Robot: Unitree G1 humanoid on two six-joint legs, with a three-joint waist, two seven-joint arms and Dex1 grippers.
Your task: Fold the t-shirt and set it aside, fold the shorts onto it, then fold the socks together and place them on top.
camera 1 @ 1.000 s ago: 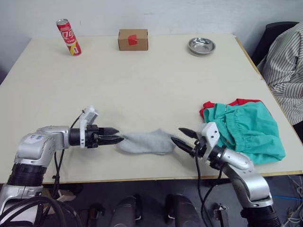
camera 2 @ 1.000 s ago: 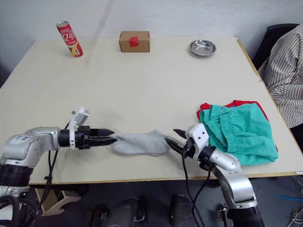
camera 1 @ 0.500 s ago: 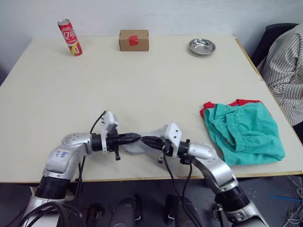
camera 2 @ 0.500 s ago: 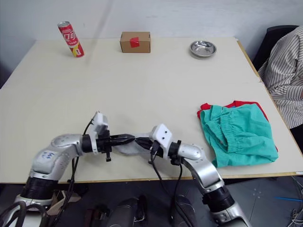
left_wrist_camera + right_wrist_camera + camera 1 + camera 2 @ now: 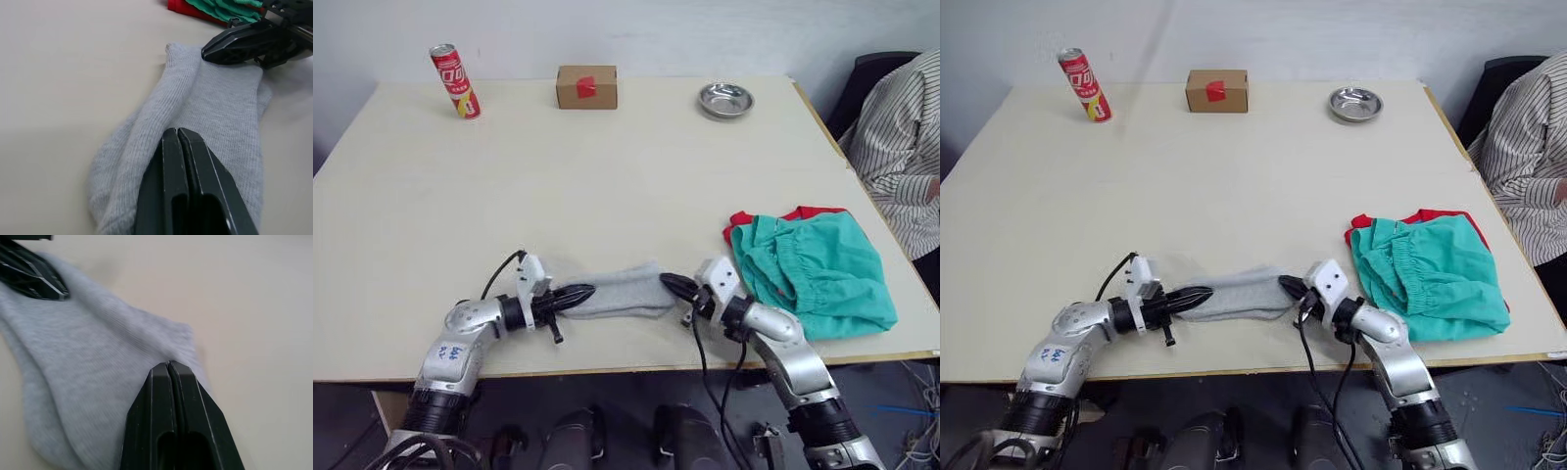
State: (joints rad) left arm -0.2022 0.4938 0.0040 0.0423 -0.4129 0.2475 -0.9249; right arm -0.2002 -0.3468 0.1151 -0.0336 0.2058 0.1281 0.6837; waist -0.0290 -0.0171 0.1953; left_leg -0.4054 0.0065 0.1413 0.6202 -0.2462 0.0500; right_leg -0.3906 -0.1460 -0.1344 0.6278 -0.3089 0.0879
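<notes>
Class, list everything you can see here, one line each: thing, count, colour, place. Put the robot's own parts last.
socks: one grey bundle, near edge, stretched between the grippers
shorts: one, teal-green, right side, on the t-shirt
t-shirt: one, red, under the shorts
can: one, red, far left
cardboard box: one, brown, far middle
metal bowl: one, silver, far right
table: one, cream
person: one, striped shirt, right edge
left gripper: black, jaws shut on socks
right gripper: black, jaws shut on socks
</notes>
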